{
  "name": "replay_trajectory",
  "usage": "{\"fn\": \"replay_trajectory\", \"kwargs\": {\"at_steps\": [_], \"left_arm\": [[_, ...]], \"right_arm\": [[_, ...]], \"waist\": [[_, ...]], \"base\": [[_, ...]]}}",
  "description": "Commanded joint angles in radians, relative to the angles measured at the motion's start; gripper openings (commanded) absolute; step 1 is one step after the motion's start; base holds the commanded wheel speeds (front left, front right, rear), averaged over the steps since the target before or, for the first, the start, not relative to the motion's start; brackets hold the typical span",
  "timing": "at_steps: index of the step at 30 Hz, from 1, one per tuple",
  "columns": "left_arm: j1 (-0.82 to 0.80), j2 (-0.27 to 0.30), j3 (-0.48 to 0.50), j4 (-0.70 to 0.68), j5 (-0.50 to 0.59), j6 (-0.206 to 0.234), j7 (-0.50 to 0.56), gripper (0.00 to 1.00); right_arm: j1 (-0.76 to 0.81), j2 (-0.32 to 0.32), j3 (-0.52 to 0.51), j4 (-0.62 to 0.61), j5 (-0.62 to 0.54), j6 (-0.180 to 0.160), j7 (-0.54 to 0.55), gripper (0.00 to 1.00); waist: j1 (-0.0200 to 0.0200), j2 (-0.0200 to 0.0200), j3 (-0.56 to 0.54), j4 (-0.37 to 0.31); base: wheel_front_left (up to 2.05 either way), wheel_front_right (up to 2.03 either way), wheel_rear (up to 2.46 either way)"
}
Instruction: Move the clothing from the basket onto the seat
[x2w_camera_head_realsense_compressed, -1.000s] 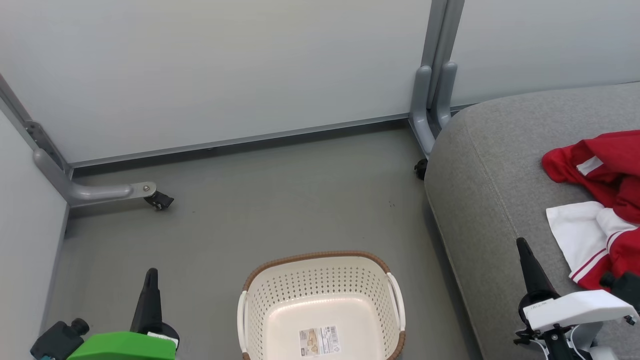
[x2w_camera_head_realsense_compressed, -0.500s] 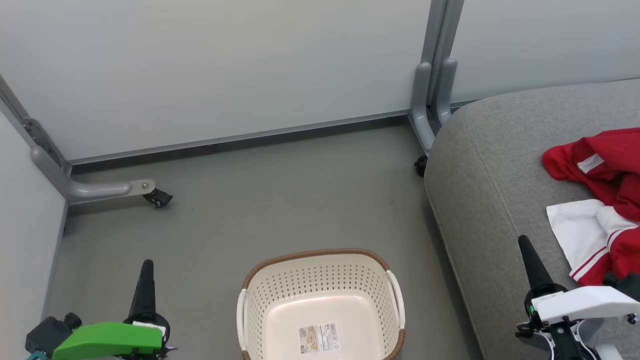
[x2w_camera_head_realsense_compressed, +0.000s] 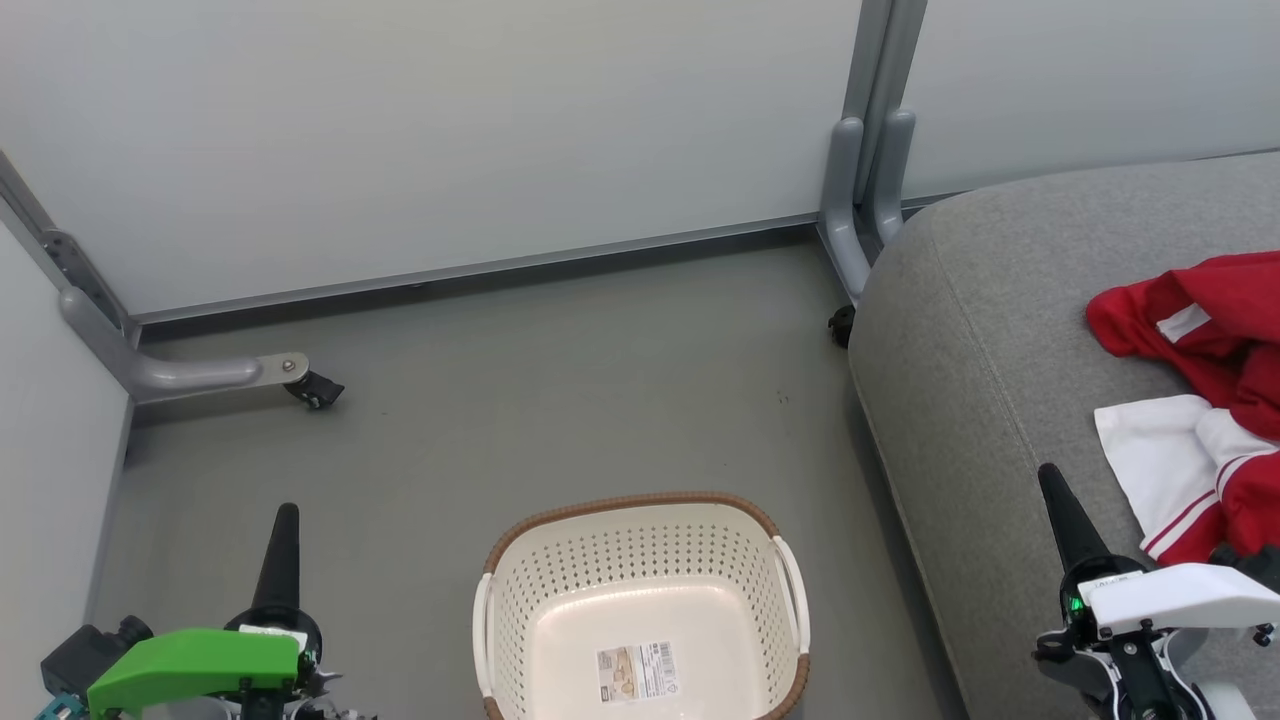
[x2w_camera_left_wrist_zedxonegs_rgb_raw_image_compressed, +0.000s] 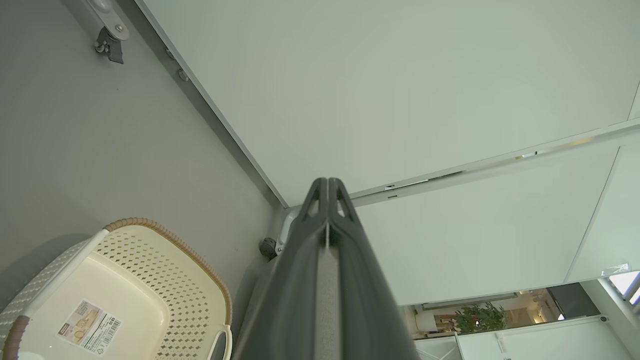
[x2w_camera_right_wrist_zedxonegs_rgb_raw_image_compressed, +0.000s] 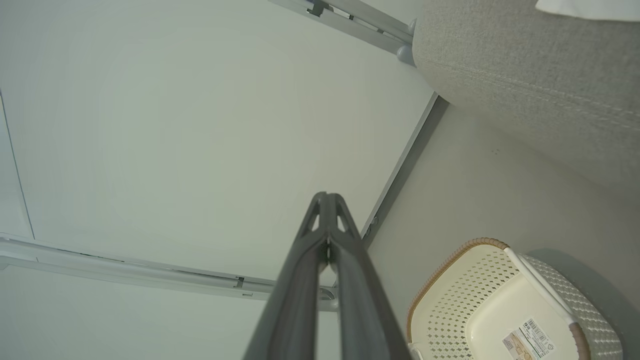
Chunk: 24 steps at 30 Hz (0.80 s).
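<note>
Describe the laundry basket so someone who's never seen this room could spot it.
Find the big light-grey seat on the right; the basket stands on the grey floor just left of it. It is cream perforated plastic with a brown woven-look rim, white side handles and a paper label inside; nothing else nearby is perforated.

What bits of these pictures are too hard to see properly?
- The clothing: the head view's right edge cuts it off, so how much lies on the seat is unknown.
- The paper label in the basket: print too small to read, head view.
- The basket's near rim: below the head view's bottom edge.
</note>
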<state>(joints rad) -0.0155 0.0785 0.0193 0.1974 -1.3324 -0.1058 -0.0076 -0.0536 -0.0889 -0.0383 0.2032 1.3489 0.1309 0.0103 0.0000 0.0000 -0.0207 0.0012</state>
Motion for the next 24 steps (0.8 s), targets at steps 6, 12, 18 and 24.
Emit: {"fn": "replay_trajectory", "kwargs": {"at_steps": [6,12,18,24], "left_arm": [[-0.039,0.008,0.013,0.006,-0.067,-0.011,0.019,0.00],[-0.052,0.007,0.022,0.013,-0.113,-0.013,0.033,0.00],[-0.061,0.006,0.031,0.021,-0.160,-0.017,0.046,0.00],[-0.073,0.004,0.038,0.028,-0.201,-0.020,0.060,0.00]], "right_arm": [[-0.027,0.002,-0.014,0.006,0.058,0.000,0.019,0.00],[-0.031,0.006,-0.023,0.013,0.101,0.000,0.034,0.00],[-0.039,0.010,-0.031,0.019,0.141,0.000,0.045,0.00],[-0.045,0.015,-0.038,0.025,0.179,0.000,0.058,0.00]], "waist": [[0.0000,0.0000,0.004,0.000],[0.0000,0.0000,0.007,0.000],[0.0000,0.0000,0.010,-0.001],[0.0000,0.0000,0.014,-0.001]], "base": [[0.00,0.00,0.00],[0.00,0.00,0.00],[0.00,0.00,0.00],[0.00,0.00,0.00]]}}
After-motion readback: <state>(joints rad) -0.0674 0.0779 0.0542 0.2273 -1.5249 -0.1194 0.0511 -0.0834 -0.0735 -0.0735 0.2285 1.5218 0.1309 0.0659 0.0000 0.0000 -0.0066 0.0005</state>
